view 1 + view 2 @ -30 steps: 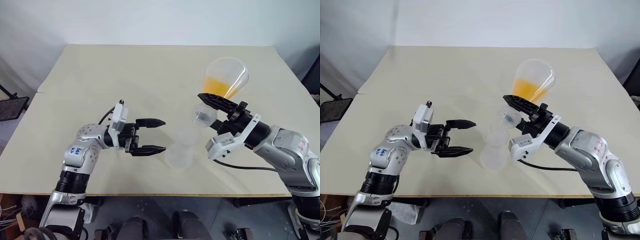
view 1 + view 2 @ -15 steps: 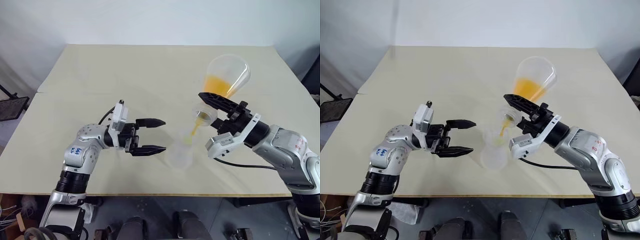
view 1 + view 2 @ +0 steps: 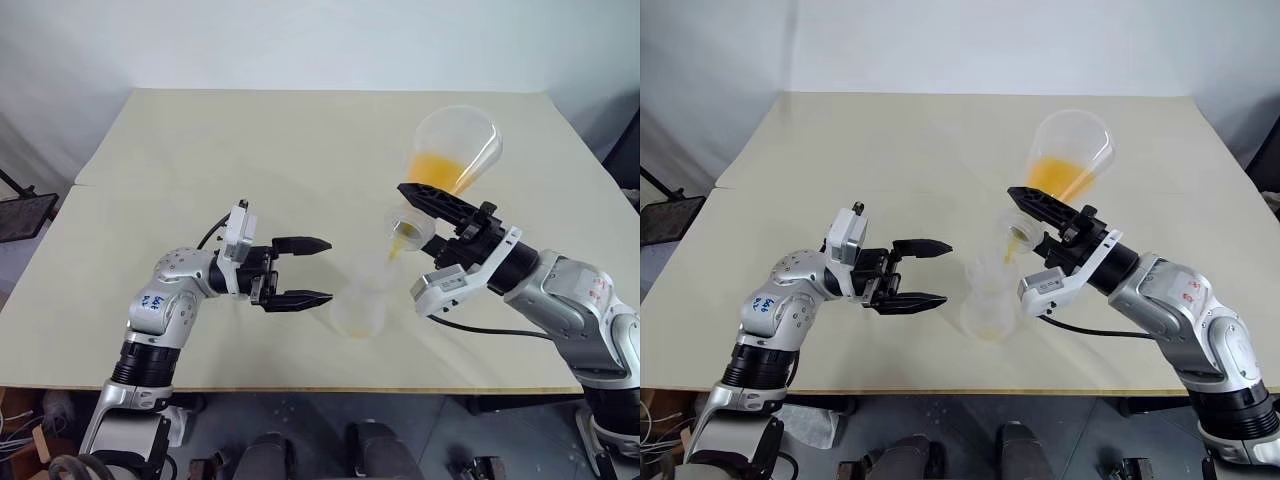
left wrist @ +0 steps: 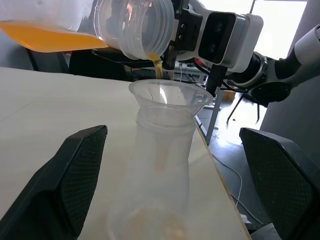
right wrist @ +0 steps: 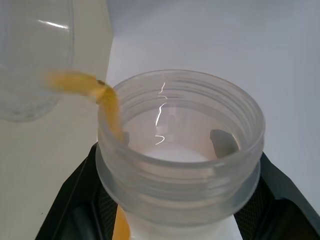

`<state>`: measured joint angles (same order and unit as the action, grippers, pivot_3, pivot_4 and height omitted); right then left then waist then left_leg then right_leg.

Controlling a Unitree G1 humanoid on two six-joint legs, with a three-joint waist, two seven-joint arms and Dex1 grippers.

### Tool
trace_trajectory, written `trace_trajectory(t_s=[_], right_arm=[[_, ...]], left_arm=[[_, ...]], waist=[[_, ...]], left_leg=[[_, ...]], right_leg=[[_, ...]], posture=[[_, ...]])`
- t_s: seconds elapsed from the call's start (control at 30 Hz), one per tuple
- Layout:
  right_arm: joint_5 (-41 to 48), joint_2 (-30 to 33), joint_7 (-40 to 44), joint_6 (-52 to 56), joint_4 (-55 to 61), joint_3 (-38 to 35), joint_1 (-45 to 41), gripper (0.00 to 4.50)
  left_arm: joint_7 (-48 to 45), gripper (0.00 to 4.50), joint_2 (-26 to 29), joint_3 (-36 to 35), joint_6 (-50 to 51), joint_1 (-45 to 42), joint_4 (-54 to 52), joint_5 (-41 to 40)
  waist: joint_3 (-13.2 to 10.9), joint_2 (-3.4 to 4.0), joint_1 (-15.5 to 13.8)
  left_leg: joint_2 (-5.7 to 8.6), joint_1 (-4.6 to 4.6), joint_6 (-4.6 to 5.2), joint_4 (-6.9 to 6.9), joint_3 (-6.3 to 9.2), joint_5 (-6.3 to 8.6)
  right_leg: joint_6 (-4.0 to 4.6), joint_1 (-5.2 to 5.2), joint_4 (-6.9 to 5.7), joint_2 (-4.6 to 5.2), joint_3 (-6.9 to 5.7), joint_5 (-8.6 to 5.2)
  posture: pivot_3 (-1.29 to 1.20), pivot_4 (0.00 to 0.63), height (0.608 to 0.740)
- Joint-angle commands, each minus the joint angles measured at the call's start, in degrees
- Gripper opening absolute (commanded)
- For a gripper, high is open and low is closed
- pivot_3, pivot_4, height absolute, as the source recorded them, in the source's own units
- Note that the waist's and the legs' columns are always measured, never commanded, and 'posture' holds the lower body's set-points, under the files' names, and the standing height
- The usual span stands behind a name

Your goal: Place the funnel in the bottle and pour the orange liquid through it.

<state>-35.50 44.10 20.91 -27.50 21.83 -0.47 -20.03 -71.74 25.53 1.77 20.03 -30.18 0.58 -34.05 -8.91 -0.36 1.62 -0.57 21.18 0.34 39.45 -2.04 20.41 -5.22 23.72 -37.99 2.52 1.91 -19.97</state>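
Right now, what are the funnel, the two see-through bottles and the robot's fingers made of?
The funnel looks like thin clear plastic: glossy, slightly cloudy, with a soft rolled rim. The bottle under it and the tilted flask holding the orange liquid look like the same frosted translucent plastic, though glass can't be fully ruled out. The fingers look like matte black plastic or rubber, with a fine grid texture.

Clear glossy plastic bottle [image 4: 160, 165], funnel [image 4: 170, 100]

Two head views from above, two wrist views up close

Both eye views look forward and down over the tabletop [image 3: 300, 150] from its near edge, sharing the whole scene; each wrist view looks along its own claw, close on the funnel [image 4: 167, 102] and the pouring flask's neck [image 5: 180, 150].
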Motion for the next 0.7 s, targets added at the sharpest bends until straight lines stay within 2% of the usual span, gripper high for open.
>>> trace_trajectory(t_s=[0.03,0.7], right_arm=[[-0.11,-0.19,-1.92,-0.47,0.99,-1.69,-0.41,2.47],[-0.77,0.25,-3.60,-1.73,-0.64,-1.95,0.81,2.47]], left_arm=[[0.31,4.50,-0.27,-0.26,-0.20,-0.42,-1.55,-0.50],[0.74,4.50,-0.33,-0.25,-0.26,-0.03,-2.11,-0.67]], waist=[[0.00,0.00,0.00],[0.00,0.00,0.01]], left_leg=[[0.00,0.00,0.00,0.00,0.00,0.00],[0.00,0.00,0.00,0.02,0.00,0.00]], right_leg=[[0.00,0.00,0.00,0.00,0.00,0.00],[0.00,0.00,-0.01,0.00,0.00,0.00]], posture=[[0.00,0.150,0.740],[0.00,0.150,0.740]])
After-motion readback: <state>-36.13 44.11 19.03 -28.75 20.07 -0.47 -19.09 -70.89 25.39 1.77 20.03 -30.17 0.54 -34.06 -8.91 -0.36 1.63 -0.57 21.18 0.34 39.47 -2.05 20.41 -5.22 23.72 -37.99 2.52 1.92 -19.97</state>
